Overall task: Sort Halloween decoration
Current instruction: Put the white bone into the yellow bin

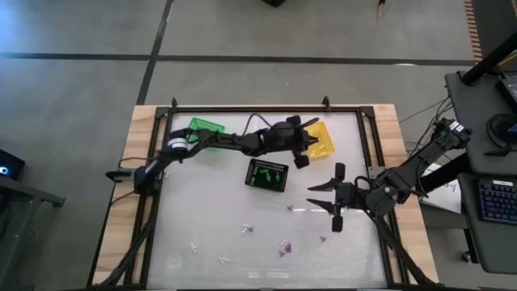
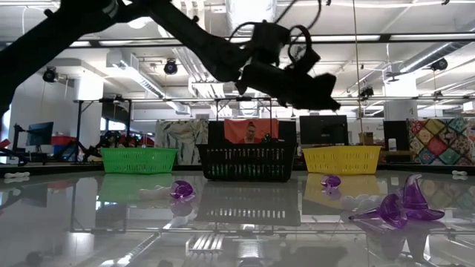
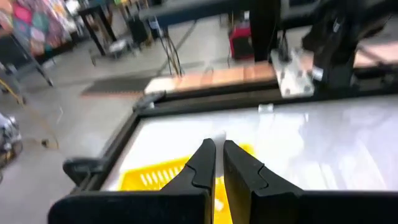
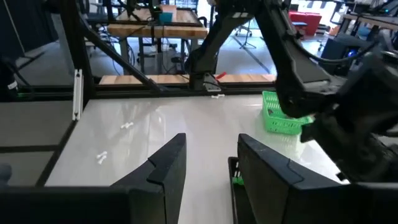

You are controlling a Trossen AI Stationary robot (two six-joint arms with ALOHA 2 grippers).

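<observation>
The Halloween decoration lies scattered on the white table's near half: purple trinkets [image 1: 284, 242] [image 2: 401, 208] and white ones [image 1: 194, 245] [image 4: 127, 124]. Three baskets stand in the far half: green [image 1: 203, 129], black [image 1: 266, 174] and yellow [image 1: 321, 139]. My left gripper [image 1: 311, 145] [image 3: 217, 146] hangs shut just over the yellow basket [image 3: 155, 177], with a small white bit at its tips. My right gripper [image 1: 317, 196] [image 4: 211, 155] is open and holds nothing, raised above the table to the right of the black basket and pointing toward the table's left. My left gripper pinches a tiny white trinket [image 3: 217, 135] between the very ends of its two fingers. The fingers point toward the table's right side, slanting a little down. The trinket is clear of the table, above the yellow basket. Its shape is too small to make out.
A dark raised frame [image 1: 266, 107] rims the table. The left arm [image 4: 292, 68] reaches across the far half, above the green and black baskets. The table's near left part has only a few white trinkets [image 1: 224, 259] on it.
</observation>
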